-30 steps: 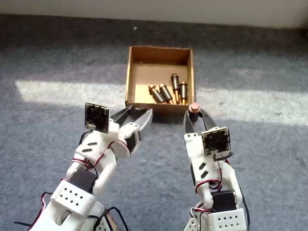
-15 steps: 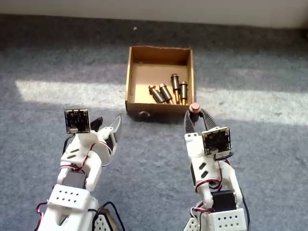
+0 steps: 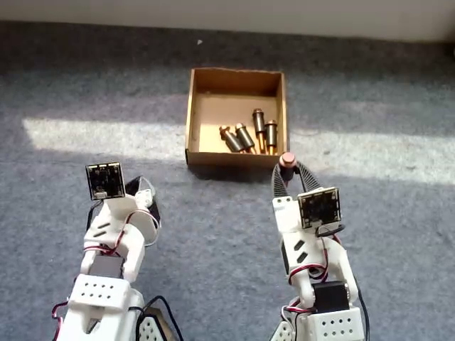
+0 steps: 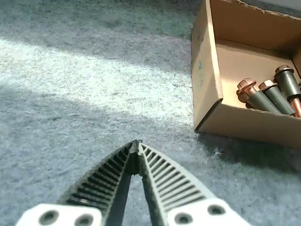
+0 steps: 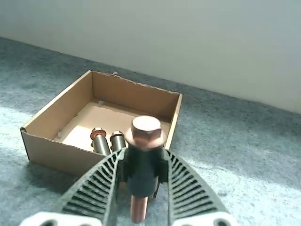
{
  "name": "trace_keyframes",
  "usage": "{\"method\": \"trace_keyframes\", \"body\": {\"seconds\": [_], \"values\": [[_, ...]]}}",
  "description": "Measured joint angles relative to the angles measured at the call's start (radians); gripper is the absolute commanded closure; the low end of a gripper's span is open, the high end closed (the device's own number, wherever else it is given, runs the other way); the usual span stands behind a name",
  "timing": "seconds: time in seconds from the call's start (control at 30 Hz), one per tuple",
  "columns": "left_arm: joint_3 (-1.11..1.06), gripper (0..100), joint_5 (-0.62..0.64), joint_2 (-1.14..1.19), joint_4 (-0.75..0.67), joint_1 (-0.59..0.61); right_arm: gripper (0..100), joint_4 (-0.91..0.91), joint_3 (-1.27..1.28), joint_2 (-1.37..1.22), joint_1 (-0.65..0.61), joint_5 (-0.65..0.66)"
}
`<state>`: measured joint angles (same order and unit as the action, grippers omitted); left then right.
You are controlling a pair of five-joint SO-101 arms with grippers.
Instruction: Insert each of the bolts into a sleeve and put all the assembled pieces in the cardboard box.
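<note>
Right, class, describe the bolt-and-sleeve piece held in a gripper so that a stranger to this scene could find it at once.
Find the cardboard box on the grey carpet. Just outside its near wall, the right gripper holds one bolt in a dark sleeve. Unlike the four pieces lying in the box, it stands upright, copper head on top.

Grey carpet (image 3: 398,234), sunlit band across it; cardboard box (image 3: 234,158) sits directly on carpet, toward far edge.

A bright band of sunlight crosses the carpet (image 3: 85,138) through the middle of the high view, lighting the box (image 3: 190,114) floor, while the lower frame lies in shadow.
</note>
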<state>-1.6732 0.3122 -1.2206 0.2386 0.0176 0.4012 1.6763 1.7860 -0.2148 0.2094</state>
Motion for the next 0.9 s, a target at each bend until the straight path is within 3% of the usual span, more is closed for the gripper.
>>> {"method": "trace_keyframes", "body": {"seconds": [0.27, 0.9], "values": [[0.0, 99, 0.0, -0.166, -0.011, 0.044, 99.3, 0.0, 0.0, 0.0, 0.0, 0.0], [-0.002, 99, 0.02, -0.551, 0.502, 0.044, 99.3, 0.06, 0.0, 0.0, 0.0, 0.0]]}}
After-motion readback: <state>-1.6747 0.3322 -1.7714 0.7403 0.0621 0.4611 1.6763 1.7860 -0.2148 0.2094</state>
